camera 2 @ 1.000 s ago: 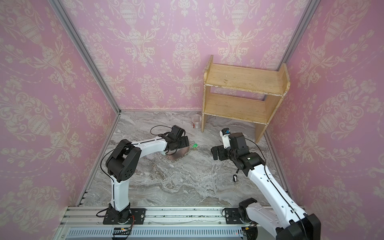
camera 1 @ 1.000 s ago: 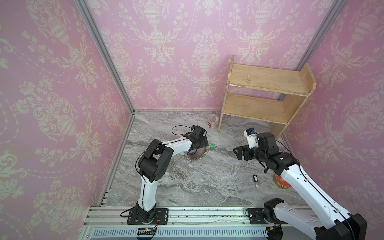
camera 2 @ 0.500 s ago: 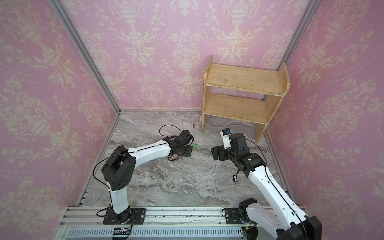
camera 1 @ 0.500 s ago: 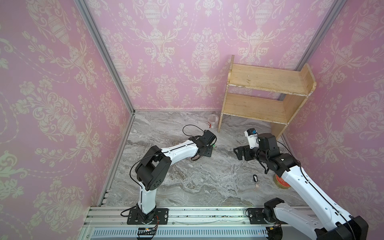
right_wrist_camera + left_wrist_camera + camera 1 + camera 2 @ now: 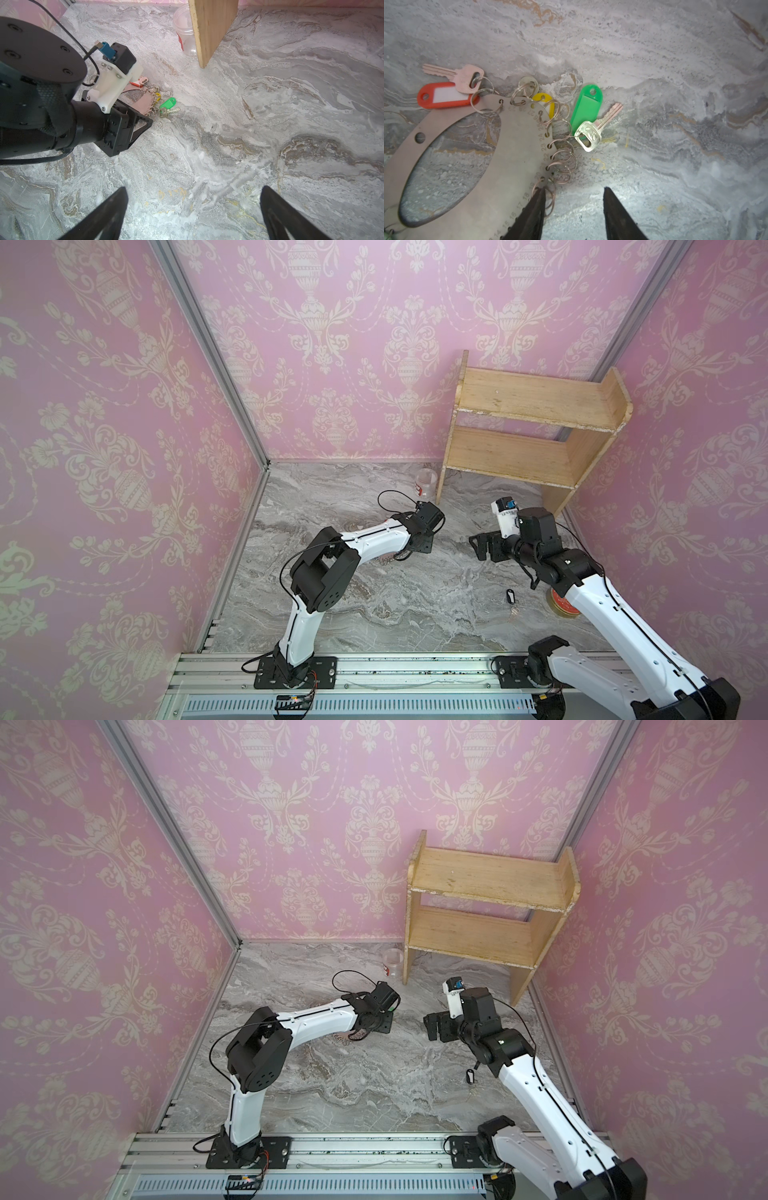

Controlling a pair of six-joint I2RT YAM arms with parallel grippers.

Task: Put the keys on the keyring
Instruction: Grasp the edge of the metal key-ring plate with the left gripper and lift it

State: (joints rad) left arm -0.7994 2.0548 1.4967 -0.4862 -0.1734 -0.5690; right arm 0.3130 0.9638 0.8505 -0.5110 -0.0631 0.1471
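Lying near the tabletop's right edge: black fob, loose, well apart from the numbered key plate; likely next to fetch.
Right gripper: jaws wide, empty, over bare mid-tabletop, seemingly in reserve.
Left gripper: jaws parted, nothing clamped, straddling the plate's ringed rim, probably to pin it.
Plate: flat, mid-tabletop; red-tagged key, yellow tag and green-tagged key at its split rings.

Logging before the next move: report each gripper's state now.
Left gripper: open, nothing between the jaws; one fingertip at the edge of the numbered metal plate.
Right gripper: open, empty.
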